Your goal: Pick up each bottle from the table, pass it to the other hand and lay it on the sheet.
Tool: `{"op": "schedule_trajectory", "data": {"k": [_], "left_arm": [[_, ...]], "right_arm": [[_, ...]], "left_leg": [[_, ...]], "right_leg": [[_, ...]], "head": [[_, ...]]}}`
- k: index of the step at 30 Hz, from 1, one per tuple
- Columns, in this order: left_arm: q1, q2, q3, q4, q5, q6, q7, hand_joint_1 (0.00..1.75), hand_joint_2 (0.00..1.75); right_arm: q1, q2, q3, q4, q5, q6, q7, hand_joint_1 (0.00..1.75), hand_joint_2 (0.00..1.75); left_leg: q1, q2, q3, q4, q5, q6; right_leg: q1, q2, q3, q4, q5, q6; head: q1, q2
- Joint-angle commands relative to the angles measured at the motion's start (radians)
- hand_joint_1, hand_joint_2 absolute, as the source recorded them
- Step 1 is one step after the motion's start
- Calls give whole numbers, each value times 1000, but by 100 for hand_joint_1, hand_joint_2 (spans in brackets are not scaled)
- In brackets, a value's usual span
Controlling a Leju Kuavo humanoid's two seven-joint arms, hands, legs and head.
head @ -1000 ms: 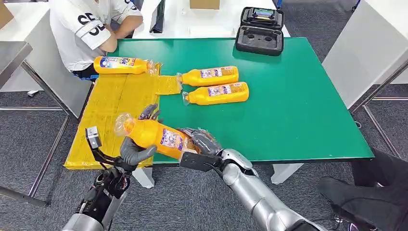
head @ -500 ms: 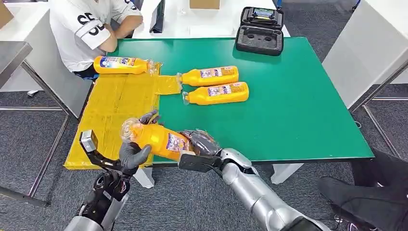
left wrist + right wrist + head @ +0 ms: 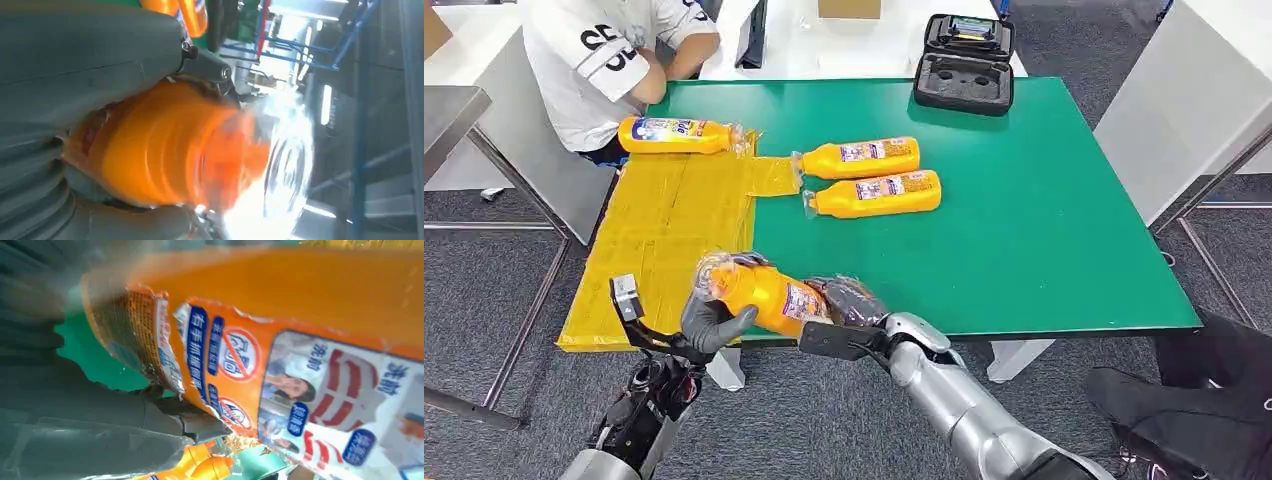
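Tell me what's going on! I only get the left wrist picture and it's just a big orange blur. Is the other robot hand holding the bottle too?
Observer: Yes. In the head view the right robot hand grips the base of the held bottle, and the left robot hand grips near its cap.
Operator: Is it by the yellow sheet?
Observer: It's at the near edge, where the yellow sheet meets the green table.
Operator: How many bottles are waiting?
Observer: Two lie on the green: a far bottle and a nearer bottle. A third bottle lies on the sheet.
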Motion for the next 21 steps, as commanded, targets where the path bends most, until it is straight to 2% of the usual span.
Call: {"op": "schedule_trajectory", "data": {"k": [1, 21], "left_arm": [[-53, 15, -32, 108, -22, 27, 15, 0, 175], [-64, -3, -18, 129, 67, -91, 50, 0, 175]], "right_arm": [[-51, -4, 6, 50, -14, 6, -3, 175, 175], [-43, -16, -4, 15, 3, 1, 8, 175, 175]], "left_leg": [[1, 1, 0, 0, 0, -2], [1, 0, -1, 1, 0, -1]], "right_leg": [[1, 1, 0, 0, 0, -2], [1, -1, 0, 0, 0, -1]], "head": [[0, 0], [0, 0]]}}
